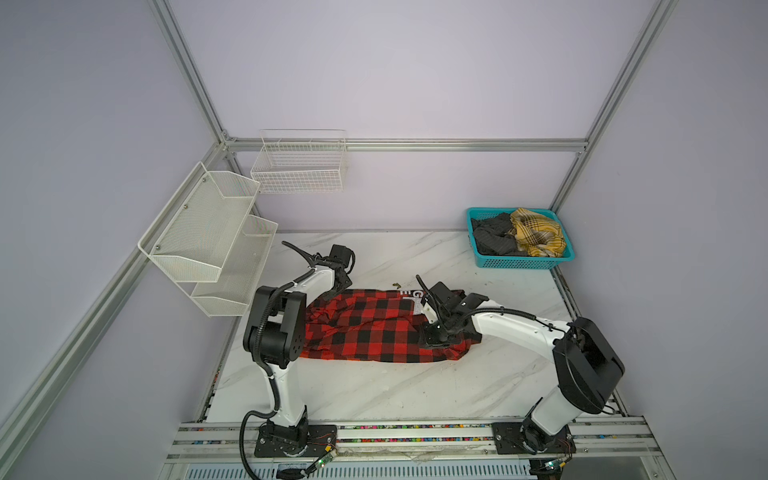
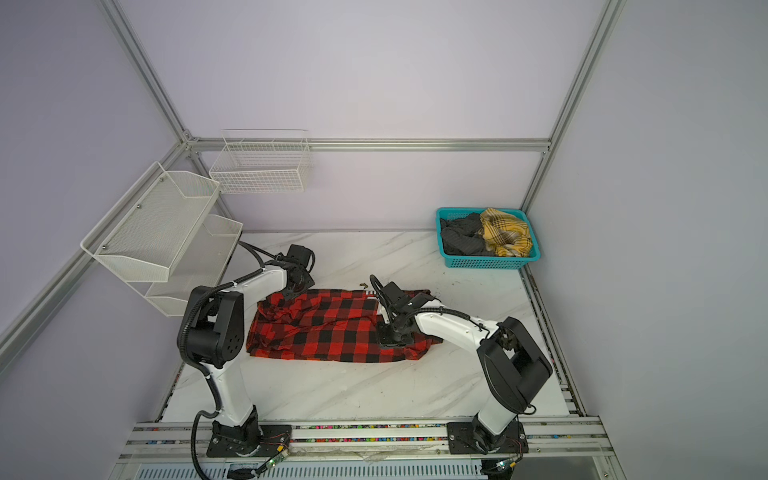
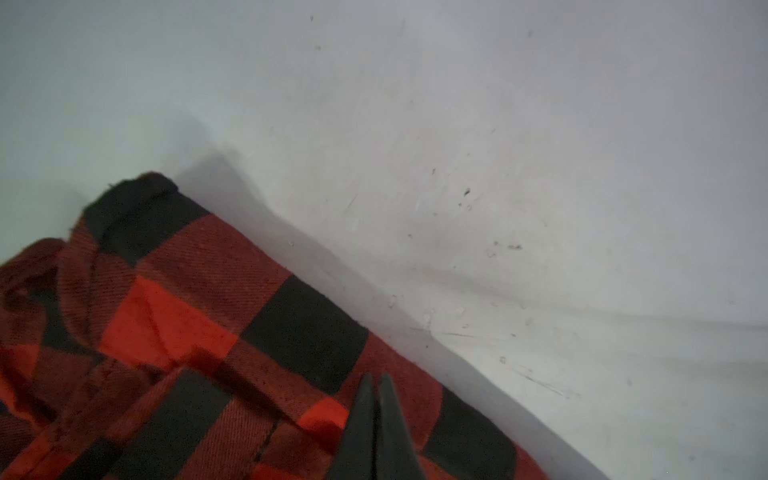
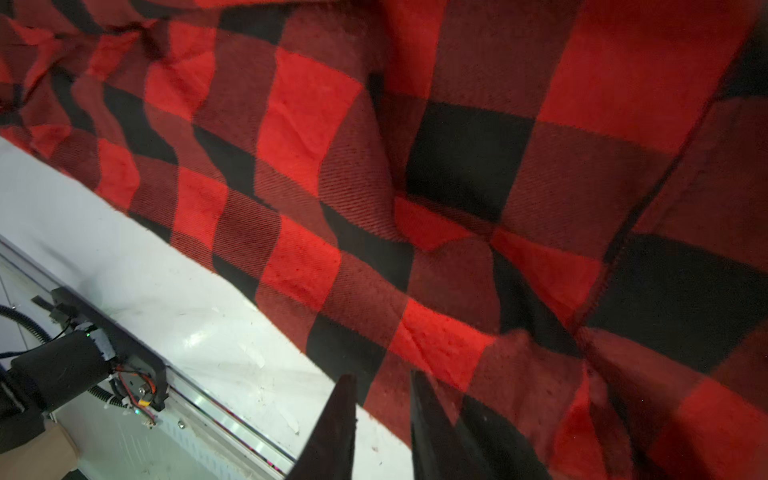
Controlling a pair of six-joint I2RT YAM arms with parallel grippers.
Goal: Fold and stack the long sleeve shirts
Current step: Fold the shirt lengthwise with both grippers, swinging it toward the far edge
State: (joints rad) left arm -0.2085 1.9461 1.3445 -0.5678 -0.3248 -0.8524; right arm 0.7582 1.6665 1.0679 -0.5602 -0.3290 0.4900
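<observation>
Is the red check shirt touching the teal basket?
Apart. Both top views show bare table between the shirt and the basket, which sits at the far right corner.

In the middle of the table (image 1: 415, 386), lying from left to right: shirt (image 1: 374, 328). At its far left corner, right over the cloth: left gripper (image 3: 376, 380). Over its right end, by the near edge: right gripper (image 4: 381, 374). Far back on the right, in the table corner, well apart from the shirt: basket (image 1: 523, 262), with clothes (image 1: 519, 237) piled in it. Up on the left wall: two shelves (image 1: 199, 232), one above the other. Up on the back wall, just beside them: small rack (image 1: 299, 166).
</observation>
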